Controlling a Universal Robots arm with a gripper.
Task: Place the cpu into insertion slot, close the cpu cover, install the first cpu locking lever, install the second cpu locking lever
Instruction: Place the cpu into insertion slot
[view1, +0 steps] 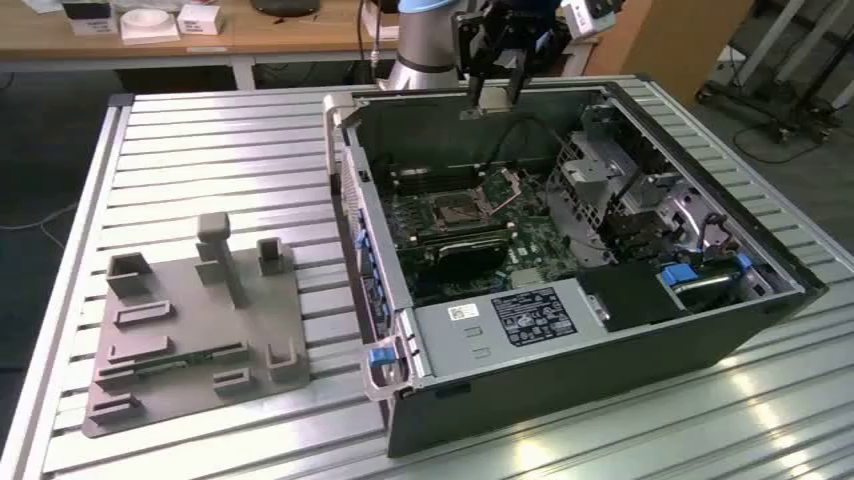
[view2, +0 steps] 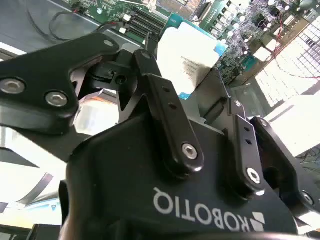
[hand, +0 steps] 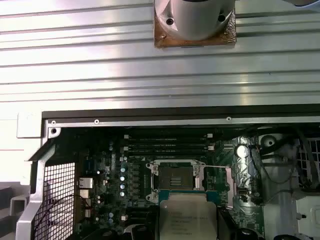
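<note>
Reading across the exterior view from its left:

- Grey fixture block (view1: 187, 320) on the slatted table (view1: 214, 130). No task part on it.
- Open PC case (view1: 354, 200) next, lying on its side with the board face-up.
- insertion slot (view1: 447, 212) sits mid-board. Silver rim visible, looks bare, no chip seated.
- gripper (view1: 494, 92) hangs over the case's far wall, high above the board.
- Its fingers (view2: 167, 115) are clamped on the cpu (hand: 187, 216) by opposite edges, with the metal top showing in the first wrist view.
- cpu cover (view1: 505, 190) looks tipped up and open on the exterior view's right of the slot. It's thin, so that's a judgement.

Key relation: the slot lies below the gripper, a little toward the exterior view's left and toward that camera, well apart from the chip.

In the first wrist view the cpu's edges run parallel to the slot's rim, so squareness looks fine. The chip is not over the opening, though. It sits off the side of the slot away from the memory slots (hand: 167, 142).

Can't tell where the locking levers stand. By my read, the cpu is picked up but not yet in the slot.
</note>
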